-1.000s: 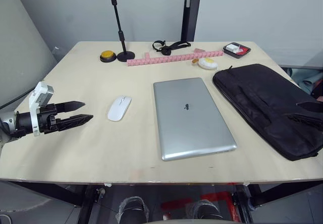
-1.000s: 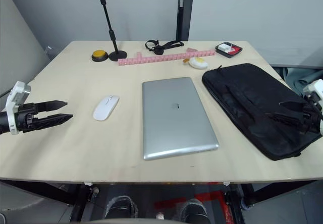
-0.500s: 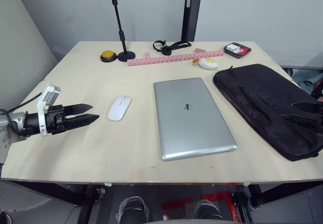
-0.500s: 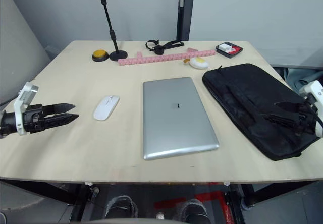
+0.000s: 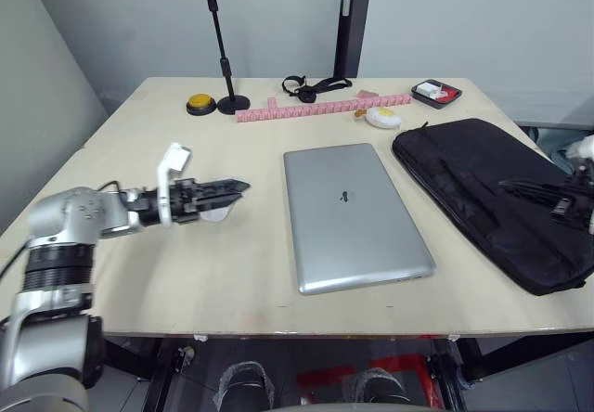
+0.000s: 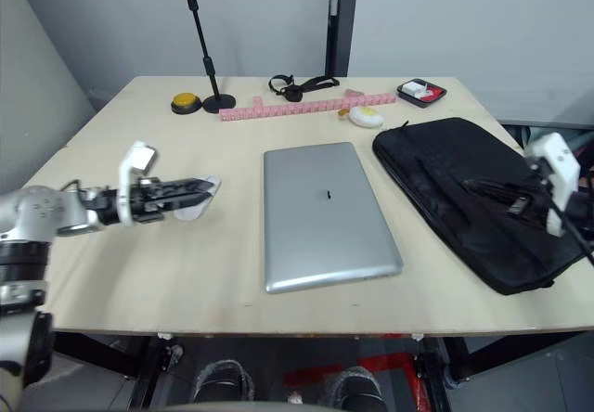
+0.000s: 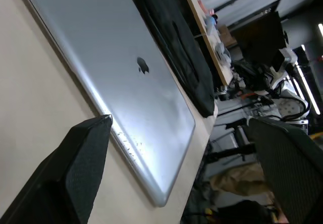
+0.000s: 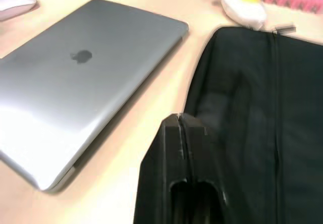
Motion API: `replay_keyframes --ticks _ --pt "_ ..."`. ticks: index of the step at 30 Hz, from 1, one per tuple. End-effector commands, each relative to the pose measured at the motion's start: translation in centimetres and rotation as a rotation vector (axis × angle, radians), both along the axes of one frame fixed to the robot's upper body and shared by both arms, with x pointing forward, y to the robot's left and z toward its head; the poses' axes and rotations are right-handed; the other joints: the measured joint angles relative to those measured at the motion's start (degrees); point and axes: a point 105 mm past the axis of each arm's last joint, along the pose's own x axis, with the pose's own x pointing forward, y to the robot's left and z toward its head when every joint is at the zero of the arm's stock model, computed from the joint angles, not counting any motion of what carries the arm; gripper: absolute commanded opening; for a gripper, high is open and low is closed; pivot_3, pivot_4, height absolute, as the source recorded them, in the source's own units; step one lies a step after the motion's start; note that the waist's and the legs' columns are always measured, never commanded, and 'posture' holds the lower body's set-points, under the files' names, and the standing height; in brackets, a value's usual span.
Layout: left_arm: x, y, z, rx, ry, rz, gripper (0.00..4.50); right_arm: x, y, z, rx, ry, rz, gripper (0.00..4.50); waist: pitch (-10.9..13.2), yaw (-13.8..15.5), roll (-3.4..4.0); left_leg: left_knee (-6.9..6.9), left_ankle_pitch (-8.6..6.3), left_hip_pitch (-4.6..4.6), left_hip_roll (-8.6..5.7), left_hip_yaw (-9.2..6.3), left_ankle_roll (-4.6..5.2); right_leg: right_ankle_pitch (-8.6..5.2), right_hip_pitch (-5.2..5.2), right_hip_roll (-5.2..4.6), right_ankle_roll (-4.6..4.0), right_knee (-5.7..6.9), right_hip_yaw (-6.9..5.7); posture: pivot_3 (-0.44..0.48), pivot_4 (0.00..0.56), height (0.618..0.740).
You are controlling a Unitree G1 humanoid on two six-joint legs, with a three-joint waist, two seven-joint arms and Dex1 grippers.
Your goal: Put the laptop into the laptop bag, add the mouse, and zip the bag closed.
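Note:
The silver laptop [image 5: 353, 212] lies shut in the middle of the table. To its right lies the black laptop bag [image 5: 483, 185], flat, with its zipper line [image 8: 275, 93] showing in the right wrist view. Left of the laptop is the white mouse [image 5: 215, 214], largely covered by my left gripper [image 5: 232, 191], which hovers over it, open and pointing toward the laptop. The left wrist view has its fingers [image 7: 81, 168] spread wide with the laptop [image 7: 126, 82] between them. My right gripper [image 6: 478, 189] is over the bag's top, its fingertips [image 8: 180, 125] pressed together with nothing seen between them.
Along the far edge stand a black phone stand [image 5: 223, 59], a yellow button [image 5: 199, 104], a pink measuring strip [image 5: 316, 108], a white-and-yellow egg-shaped toy, a black strap [image 5: 311, 84] and a small red tray [image 5: 436, 90]. The bag reaches the table's right edge.
My left arm swept right from the table's left edge to above the mouse, staying open. My right gripper moved up and inward over the bag and its fingers closed.

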Motion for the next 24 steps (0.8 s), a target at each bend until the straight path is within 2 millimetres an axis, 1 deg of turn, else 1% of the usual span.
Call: replay_keyframes --ticks 1,3,6,8,10,13,15,19,22,24 --pt "1.1 -0.7 -0.6 0.023 0.066 0.036 4.5 0.8 1.6 0.3 -0.052 -0.054 0.014 0.03 0.0 0.0 0.0 -0.01 0.01 -0.02 0.01 -0.05 0.01 0.0 0.0 0.0 0.0 -0.02 -0.05 0.0 0.15 0.739" --pt "1.8 -1.1 -1.6 0.049 0.099 0.063 4.5 1.7 2.4 -0.4 -0.089 -0.056 -0.007 0.03 0.0 -0.2 0.0 -0.12 0.04 -0.04 0.01 -0.04 0.06 0.0 0.02 0.02 0.01 -0.08 -0.05 0.0 0.15 0.739" --pt "2.5 -1.7 -2.6 0.096 0.119 0.079 4.5 2.6 3.5 -1.4 -0.12 -0.031 -0.012 0.03 0.0 -0.1 0.0 -0.13 0.03 -0.02 0.0 -0.05 0.03 0.0 0.03 0.02 0.01 -0.11 -0.07 0.0 0.15 0.739" --pt "2.7 -2.2 -2.6 0.082 0.137 0.072 4.5 3.4 4.1 -1.9 -0.154 -0.044 -0.02 0.03 0.0 -0.1 0.0 -0.12 0.02 -0.02 0.0 -0.07 0.01 0.0 0.04 0.02 0.01 -0.13 -0.07 0.0 0.15 0.739" --pt "3.1 -3.0 -2.6 0.07 0.145 0.061 4.5 4.4 5.2 -2.9 -0.217 -0.041 -0.013 0.03 0.0 -0.1 0.0 -0.12 0.02 -0.01 0.0 -0.07 0.0 0.01 0.05 0.01 0.02 -0.13 -0.08 0.0 0.15 0.739" --pt "3.9 -3.9 -2.9 0.068 0.159 0.063 4.5 6.4 6.1 -4.5 -0.255 -0.001 -0.064 0.03 0.0 -0.1 0.0 -0.11 0.02 -0.01 -0.02 -0.1 -0.02 0.01 0.07 0.0 0.02 -0.12 -0.1 0.0 0.15 0.739" --pt "4.1 -4.2 -3.3 0.071 0.169 0.063 4.5 7.2 6.5 -5.2 -0.264 0.023 -0.085 0.03 0.0 -0.2 0.0 -0.12 0.05 -0.01 -0.03 -0.1 -0.09 0.01 0.09 0.0 0.02 -0.13 -0.1 0.0 0.15 0.739" --pt "4.1 -4.4 -4.5 0.087 0.205 0.063 4.5 8.9 7.5 -7.0 -0.34 0.06 -0.076 0.03 0.0 -0.2 0.0 -0.27 0.17 -0.07 -0.04 -0.12 -0.34 0.01 0.07 0.0 0.03 -0.3 -0.16 0.0 0.15 0.739" --pt "4.3 -4.5 -4.6 0.086 0.207 0.061 4.5 9.5 7.9 -7.4 -0.369 0.066 -0.075 0.03 0.0 -0.2 0.01 -0.33 0.2 -0.06 -0.03 -0.14 -0.39 0.01 0.09 0.0 0.02 -0.33 -0.21 0.0 0.15 0.739" --pt "4.4 -5.0 -4.9 0.098 0.209 0.052 4.5 9.9 9.1 -8.2 -0.415 0.072 -0.038 0.03 0.0 -0.1 0.01 -0.33 0.2 -0.05 -0.03 -0.15 -0.41 0.02 0.11 -0.01 0.02 -0.32 -0.21 0.0 0.15 0.739"
